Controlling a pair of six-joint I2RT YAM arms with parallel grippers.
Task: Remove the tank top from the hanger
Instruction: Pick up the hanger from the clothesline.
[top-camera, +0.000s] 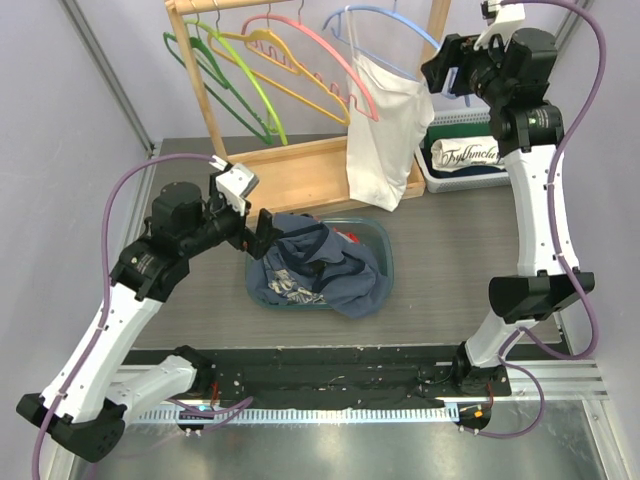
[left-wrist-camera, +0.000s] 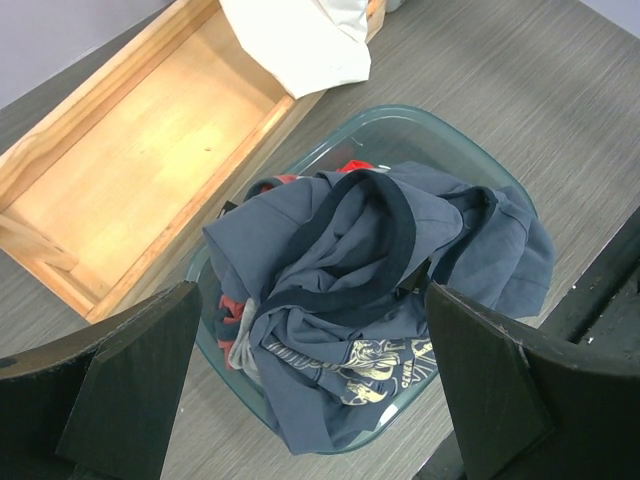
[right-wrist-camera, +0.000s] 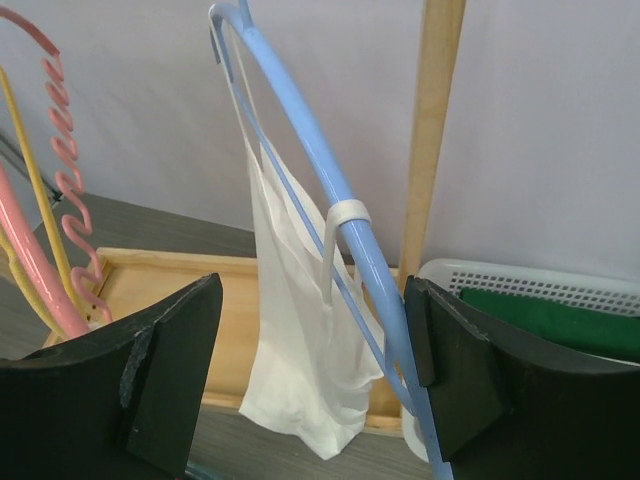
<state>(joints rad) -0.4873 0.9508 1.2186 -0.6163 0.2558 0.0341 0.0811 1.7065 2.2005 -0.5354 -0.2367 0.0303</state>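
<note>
While left hand (left-wrist-camera: 310, 330) and right hand (right-wrist-camera: 312, 300) stand spread, bin (top-camera: 386, 250) holds navy clothes (top-camera: 315, 265), tank top (top-camera: 385, 130) on hanger (right-wrist-camera: 302, 130).

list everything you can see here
tank top: one, white, hanging on blue hanger
blue hanger: one, blue, right end of rack
other hangers: four, pink, yellow, two green, on rack, bare
rack: one, wood, back of table
bin: one, teal, table centre
clothes: pile, mostly dark blue, in bin
basket: one, white, right of rack
table: one, grey
left gripper: one, black, open above bin
right gripper: one, black, open by blue hanger
</note>
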